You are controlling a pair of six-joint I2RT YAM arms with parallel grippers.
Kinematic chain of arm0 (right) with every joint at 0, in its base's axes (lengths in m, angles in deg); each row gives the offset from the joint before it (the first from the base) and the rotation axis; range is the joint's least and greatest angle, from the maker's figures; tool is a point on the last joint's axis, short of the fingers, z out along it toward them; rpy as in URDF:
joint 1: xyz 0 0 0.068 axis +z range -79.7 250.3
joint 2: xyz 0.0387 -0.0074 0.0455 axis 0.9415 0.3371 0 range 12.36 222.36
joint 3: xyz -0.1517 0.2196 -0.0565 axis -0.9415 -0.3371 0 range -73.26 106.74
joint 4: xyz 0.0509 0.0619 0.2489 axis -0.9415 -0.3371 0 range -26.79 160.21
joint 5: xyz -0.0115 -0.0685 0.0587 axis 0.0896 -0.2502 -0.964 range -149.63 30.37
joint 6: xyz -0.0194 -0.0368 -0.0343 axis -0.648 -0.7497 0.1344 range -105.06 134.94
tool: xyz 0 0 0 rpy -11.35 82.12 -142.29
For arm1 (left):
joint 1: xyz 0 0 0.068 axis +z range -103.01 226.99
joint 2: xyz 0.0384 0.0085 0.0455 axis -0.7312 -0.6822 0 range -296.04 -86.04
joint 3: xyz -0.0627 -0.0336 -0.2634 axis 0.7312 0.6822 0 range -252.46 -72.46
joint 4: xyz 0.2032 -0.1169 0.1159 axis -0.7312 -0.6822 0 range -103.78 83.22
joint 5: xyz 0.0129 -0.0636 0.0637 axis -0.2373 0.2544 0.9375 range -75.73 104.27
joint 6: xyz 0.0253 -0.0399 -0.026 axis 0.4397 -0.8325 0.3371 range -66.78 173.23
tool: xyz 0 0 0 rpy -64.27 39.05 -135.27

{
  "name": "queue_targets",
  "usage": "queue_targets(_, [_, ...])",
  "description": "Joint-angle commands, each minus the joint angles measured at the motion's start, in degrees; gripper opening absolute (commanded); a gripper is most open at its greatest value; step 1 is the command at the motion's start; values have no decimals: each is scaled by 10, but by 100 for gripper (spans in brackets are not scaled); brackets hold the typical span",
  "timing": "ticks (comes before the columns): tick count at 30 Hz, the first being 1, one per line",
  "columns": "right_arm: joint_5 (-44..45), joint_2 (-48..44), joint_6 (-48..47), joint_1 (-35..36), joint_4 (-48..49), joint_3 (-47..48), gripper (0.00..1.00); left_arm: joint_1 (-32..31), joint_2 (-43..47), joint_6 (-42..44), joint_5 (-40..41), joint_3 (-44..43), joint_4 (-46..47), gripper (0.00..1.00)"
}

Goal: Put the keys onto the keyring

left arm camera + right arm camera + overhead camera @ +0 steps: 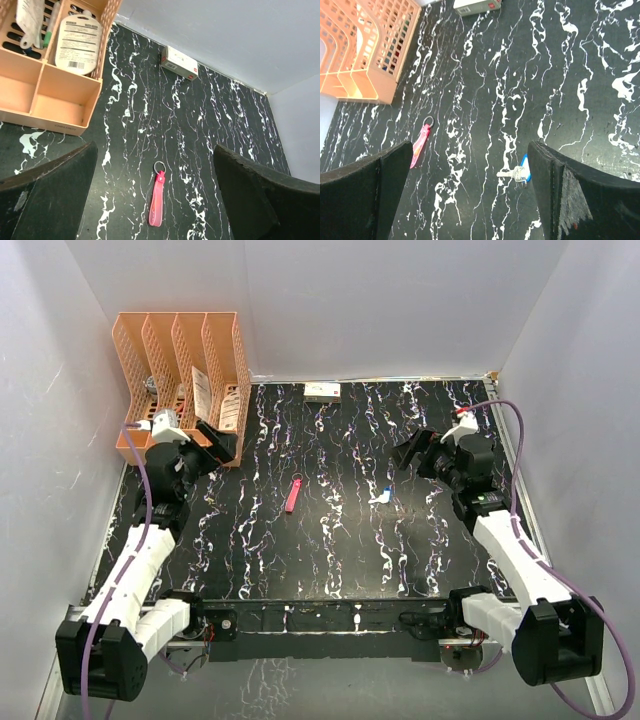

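**Keys and keyring lie apart on the table; both grippers open, holding nothing**

Keyring [292, 496]: narrow pink-red strap, thin metal ring at its far end. It lies flat on the black marbled table [330, 560], slightly left of centre, long axis running near to far.

Keys [381, 496]: tiny, one with a bright blue head, one whitish-silver. They lie together right of centre, well apart from the keyring.

Left gripper [212, 445]: jaws spread wide, gripping nothing, raised over the left side of the table near the orange rack [180, 360].

Right gripper [415, 455]: jaws spread wide, gripping nothing, raised over the right side, the keys just near of it.

Left wrist view: keyring [158, 200] sits between the open fingers [50, 195], ring clear to see; keys out of frame. Packets stand in the rack's slots. A small box [179, 63] is at the far edge.

Right wrist view: both strap [420, 145] and keys [520, 172] show, the blue head right at the edge of the right finger [580, 200].
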Motion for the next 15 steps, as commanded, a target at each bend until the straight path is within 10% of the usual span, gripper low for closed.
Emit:
queue_targets(1, [-33,22,-32,1,-4,25,96,0,-13,2,-67,8,14,99])
queue_targets(15, [91,174,-70,180,-50,110,92,-137,-115,80,-1,-51,-58,91])
